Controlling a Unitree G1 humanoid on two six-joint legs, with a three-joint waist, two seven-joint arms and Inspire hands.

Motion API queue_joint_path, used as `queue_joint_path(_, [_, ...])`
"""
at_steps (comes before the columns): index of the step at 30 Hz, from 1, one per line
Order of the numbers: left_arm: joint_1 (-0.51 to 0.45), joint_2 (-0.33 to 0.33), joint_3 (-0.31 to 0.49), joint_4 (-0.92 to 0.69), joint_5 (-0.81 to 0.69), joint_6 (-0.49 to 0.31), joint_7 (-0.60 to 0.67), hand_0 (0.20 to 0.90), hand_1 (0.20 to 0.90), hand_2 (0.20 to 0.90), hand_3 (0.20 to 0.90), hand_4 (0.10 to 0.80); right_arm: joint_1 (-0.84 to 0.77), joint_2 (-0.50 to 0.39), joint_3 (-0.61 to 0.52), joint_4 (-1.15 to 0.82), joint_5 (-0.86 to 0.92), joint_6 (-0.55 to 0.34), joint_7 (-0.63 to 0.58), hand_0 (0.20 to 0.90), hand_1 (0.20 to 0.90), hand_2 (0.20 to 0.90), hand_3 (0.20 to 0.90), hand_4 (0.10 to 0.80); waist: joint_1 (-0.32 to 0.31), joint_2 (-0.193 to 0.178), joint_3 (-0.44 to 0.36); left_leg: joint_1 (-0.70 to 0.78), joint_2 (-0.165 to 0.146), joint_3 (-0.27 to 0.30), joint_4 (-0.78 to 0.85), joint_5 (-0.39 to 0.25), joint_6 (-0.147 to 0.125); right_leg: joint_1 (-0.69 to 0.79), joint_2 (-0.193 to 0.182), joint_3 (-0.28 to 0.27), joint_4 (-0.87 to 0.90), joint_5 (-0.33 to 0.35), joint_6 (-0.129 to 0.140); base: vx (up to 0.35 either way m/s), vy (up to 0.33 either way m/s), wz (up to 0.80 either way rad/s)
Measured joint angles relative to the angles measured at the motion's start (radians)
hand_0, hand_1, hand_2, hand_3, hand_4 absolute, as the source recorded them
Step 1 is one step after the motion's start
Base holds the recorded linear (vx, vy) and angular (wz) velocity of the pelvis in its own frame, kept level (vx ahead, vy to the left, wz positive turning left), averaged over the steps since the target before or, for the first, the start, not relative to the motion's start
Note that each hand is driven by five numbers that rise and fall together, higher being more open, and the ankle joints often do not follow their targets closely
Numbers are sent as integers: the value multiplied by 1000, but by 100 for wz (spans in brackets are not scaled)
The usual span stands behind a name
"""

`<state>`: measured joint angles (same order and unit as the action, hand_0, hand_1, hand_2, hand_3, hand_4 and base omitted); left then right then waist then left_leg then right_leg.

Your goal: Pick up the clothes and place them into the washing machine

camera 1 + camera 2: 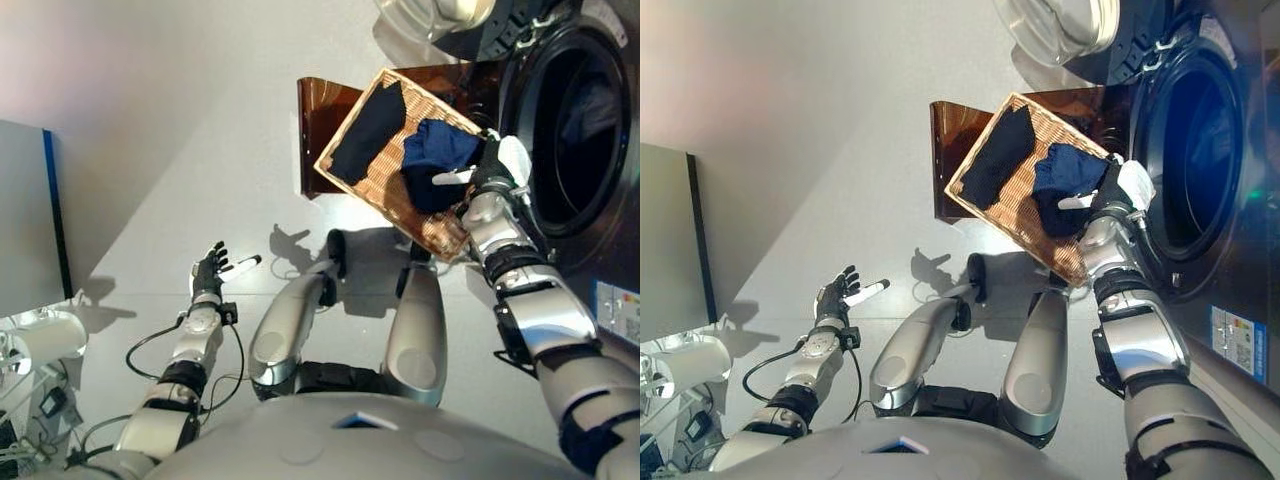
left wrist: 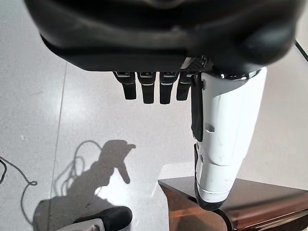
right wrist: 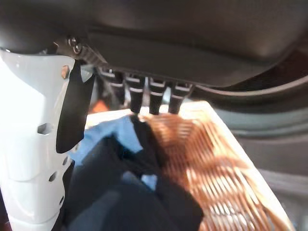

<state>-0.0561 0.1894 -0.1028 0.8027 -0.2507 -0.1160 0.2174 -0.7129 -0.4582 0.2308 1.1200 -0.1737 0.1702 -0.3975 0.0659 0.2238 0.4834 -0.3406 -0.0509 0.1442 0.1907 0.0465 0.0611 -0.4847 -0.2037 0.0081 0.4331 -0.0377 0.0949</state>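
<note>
your right hand (image 1: 490,170) hung with fingers straight, holding nothing, just over the blue garment (image 1: 436,150) in the basket (image 1: 432,229), far nearer than your open left hand (image 1: 209,268).

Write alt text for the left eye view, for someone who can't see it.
The robot's right hand reaches onto a blue garment in a wicker basket beside the open washing machine. A black garment lies in the basket too. The left hand hovers open above the floor.
</note>
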Motion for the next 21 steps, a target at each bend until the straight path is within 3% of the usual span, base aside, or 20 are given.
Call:
queue_joint_path(7, [5,7,-28,-41,-24,-1,1,900,900,900,900,800,-82,-4,0,111,58,-4,1,900,900,900,900,800,14,8,-1,-31,-2,-12,2,11,-14,-29,-7,-13,20,-7,1,-19,17,8])
queue_joint_path(21, [1,24,-37,-69,-25,-4,1,900,900,900,900,800,-164,-10,-4,188,113,-17,3,900,900,900,900,800,63,8,-1,-71,-8,-49,0,32,-15,-55,-17,-49,35,-8,-10,-11,17,9])
